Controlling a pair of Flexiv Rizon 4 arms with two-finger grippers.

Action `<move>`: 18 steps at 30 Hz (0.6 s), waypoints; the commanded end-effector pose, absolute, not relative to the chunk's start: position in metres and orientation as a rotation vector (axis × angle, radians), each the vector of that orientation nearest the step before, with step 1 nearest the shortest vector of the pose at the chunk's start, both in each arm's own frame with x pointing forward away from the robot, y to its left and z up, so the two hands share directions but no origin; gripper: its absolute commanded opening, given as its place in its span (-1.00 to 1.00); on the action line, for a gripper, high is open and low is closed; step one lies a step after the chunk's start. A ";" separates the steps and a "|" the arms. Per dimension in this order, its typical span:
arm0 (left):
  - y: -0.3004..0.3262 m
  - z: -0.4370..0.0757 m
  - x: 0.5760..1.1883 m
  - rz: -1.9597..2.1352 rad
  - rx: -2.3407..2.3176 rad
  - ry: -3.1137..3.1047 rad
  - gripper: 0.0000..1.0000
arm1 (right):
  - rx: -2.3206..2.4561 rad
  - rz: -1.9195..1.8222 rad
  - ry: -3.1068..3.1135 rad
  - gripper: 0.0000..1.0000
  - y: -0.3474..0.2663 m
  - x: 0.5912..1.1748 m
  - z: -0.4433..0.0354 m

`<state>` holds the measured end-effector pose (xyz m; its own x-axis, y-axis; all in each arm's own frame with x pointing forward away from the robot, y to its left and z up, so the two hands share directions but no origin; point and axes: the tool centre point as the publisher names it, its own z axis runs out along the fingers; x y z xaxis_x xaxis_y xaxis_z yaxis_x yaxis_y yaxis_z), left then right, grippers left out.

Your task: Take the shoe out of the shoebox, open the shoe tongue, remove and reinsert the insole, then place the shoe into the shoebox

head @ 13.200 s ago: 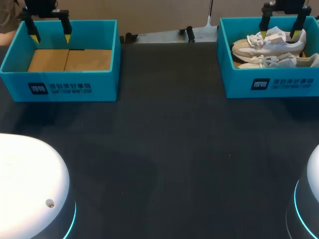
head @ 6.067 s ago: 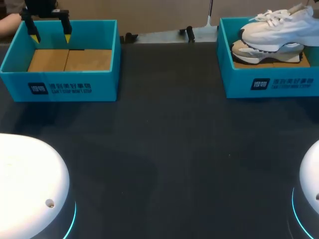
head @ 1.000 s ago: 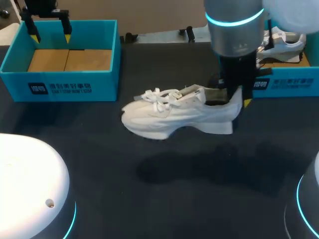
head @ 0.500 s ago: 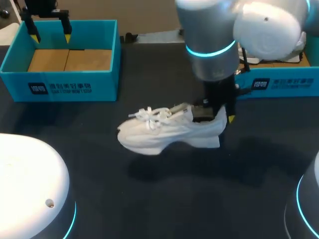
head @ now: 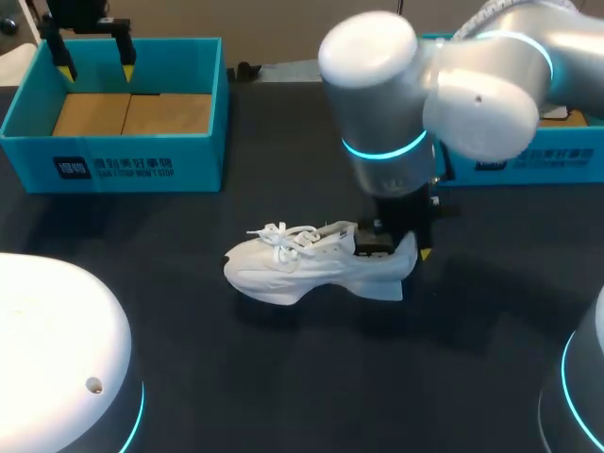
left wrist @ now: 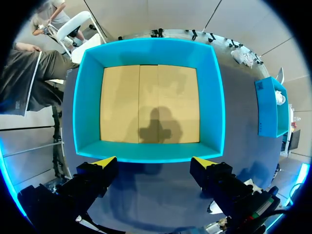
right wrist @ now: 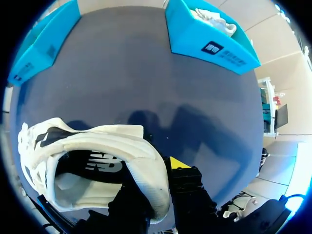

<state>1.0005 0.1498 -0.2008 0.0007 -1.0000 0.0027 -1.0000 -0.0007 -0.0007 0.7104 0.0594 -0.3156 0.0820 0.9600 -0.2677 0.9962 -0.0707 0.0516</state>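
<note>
White lace-up sneaker (head: 316, 264) stands upright low over the middle of the dark table (head: 283, 377), toe toward nine o'clock and heel toward three; whether the sole touches is unclear. The right gripper (head: 394, 247) is clamped on its heel wall, one finger inside the collar and one outside. Farther off, at two o'clock, a teal cardboard shoebox (head: 538, 156) holds a second white shoe (right wrist: 214, 19). At ten o'clock the left gripper (left wrist: 153, 162) hangs, fingers spread, over another teal box (left wrist: 146, 151) floored with brown cardboard.
</note>
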 end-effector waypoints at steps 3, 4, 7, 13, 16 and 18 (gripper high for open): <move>0.150 -0.201 1.000 0.003 2.221 -2.220 1.00 | 2.149 -0.226 1.975 -1.00 0.053 0.710 -0.340; 0.150 -0.201 1.000 0.003 2.221 -2.220 1.00 | 2.147 -0.225 1.973 -1.00 0.053 0.710 -0.342; 0.150 -0.201 1.000 0.003 2.221 -2.220 1.00 | 2.139 -0.234 1.969 -1.00 0.052 0.712 -0.351; 0.150 -0.201 1.000 0.003 2.221 -2.220 1.00 | 2.137 -0.228 1.935 -1.00 0.046 0.715 -0.365; 0.150 -0.201 1.000 0.003 2.221 -2.220 1.00 | 2.125 -0.235 1.930 -1.00 0.045 0.716 -0.371; 0.150 -0.201 1.000 0.003 2.221 -2.220 1.00 | 2.133 -0.246 1.924 -1.00 0.044 0.717 -0.376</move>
<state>1.0005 0.1498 -0.2008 0.0006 -1.0000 0.0027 -1.0000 -0.0006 -0.0007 0.7143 0.0413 -0.3682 0.1071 0.9505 -0.2918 0.9929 -0.0871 0.0807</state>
